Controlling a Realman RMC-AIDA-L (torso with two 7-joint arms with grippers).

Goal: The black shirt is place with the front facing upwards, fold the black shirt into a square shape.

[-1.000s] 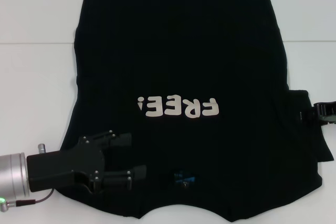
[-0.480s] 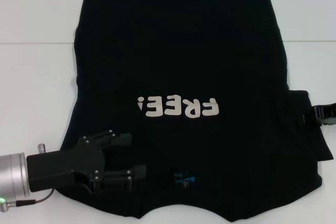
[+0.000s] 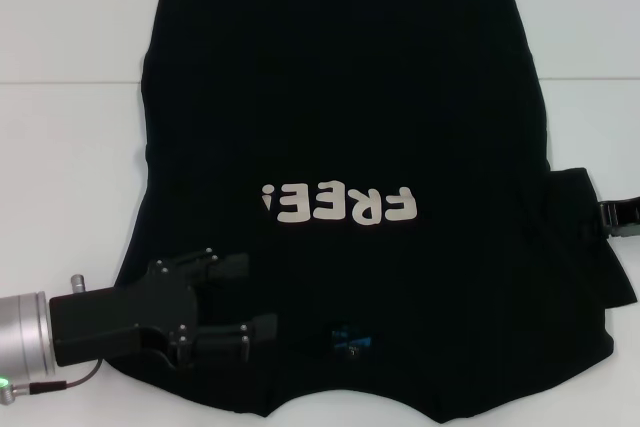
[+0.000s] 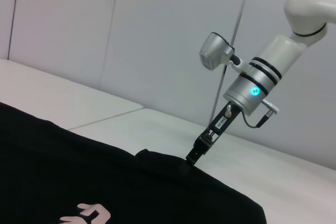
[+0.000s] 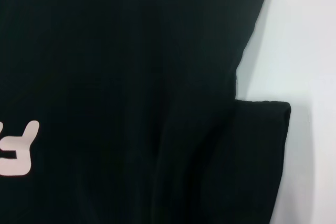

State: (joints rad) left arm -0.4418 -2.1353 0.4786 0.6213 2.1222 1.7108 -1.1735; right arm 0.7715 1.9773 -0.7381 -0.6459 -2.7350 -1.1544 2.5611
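White table [image 3: 60,177] throughout. Nearest, left pincer [image 3: 245,299] resting over near-left shoulder area, fingers spread, gripping nothing. Black shirt [image 3: 340,127] spread flat, front up, collar near, hem far. Right pincer [image 3: 622,217] at right sleeve edge; fingers nearly closed on it. Soft, limp, light cloth judged; best pinched at sleeve and shoulder edges.

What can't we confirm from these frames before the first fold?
- Right gripper: head view cuts it off at the frame edge; the left wrist view shows it too small to read how firmly it grips the black shirt.
- Left sleeve: hidden under the open left gripper in the head view.
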